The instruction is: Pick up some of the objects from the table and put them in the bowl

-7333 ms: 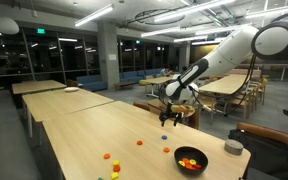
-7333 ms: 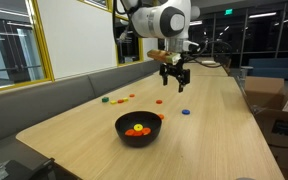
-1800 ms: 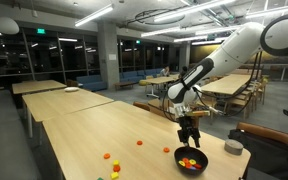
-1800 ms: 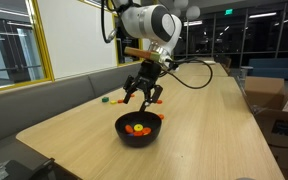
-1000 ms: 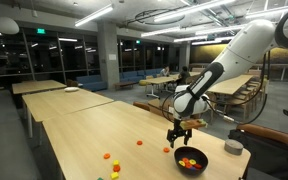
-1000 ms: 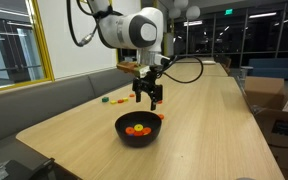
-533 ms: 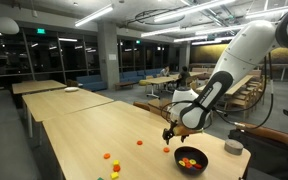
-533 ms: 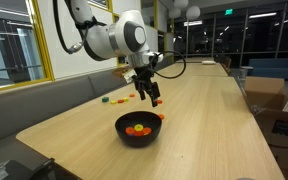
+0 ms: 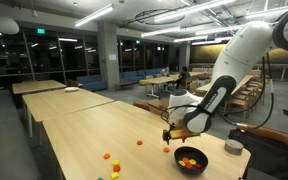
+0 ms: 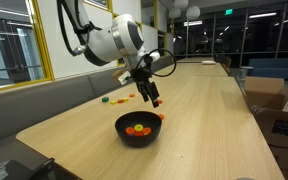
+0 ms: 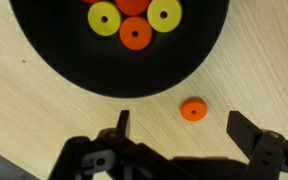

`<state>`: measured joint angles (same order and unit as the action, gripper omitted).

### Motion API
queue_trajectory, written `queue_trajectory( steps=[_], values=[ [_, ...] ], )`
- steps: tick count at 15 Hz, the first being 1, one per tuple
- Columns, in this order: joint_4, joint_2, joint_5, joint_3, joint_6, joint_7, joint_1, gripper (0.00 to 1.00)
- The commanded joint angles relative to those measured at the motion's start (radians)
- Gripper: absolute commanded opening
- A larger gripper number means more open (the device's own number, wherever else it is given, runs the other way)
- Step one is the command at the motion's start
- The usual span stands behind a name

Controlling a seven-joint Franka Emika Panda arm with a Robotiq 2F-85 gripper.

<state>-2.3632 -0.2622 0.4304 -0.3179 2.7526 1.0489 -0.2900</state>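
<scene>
End effector (image 11: 182, 128) hangs above the table (image 10: 204, 130) beside the black bowl (image 10: 136, 140), jaws spread wide and holding nothing. One orange disc (image 11: 192, 110) lies on the wood just outside the bowl's rim, seen in the wrist view between the two fingers. Yellow and orange discs (image 11: 136, 35) rest inside the bowl, and further small pieces (image 9: 107, 155) lie on the table well apart from the bowl.

We see the white arm (image 9: 236, 52) arc over and fold down at the elbow, its wrist (image 10: 139, 72) tilted. The gripper (image 9: 167, 134) hangs low and slanted. In the wrist view, the gripper (image 11: 178, 124) shows dark fingers (image 11: 122, 122) spread wide, gripping nothing.
</scene>
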Motion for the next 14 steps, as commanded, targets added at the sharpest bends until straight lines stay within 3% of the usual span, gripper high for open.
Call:
queue_trajectory(
  steps=[1, 6, 14],
  values=[
    [0.039, -0.04, -0.043, 0.076, 0.003, -0.001, 0.054, 1.0],
    [0.071, -0.091, -0.136, 0.127, 0.031, -0.054, 0.108, 1.0],
    [0.13, -0.117, -0.28, 0.148, 0.019, -0.207, 0.179, 1.0]
  ],
)
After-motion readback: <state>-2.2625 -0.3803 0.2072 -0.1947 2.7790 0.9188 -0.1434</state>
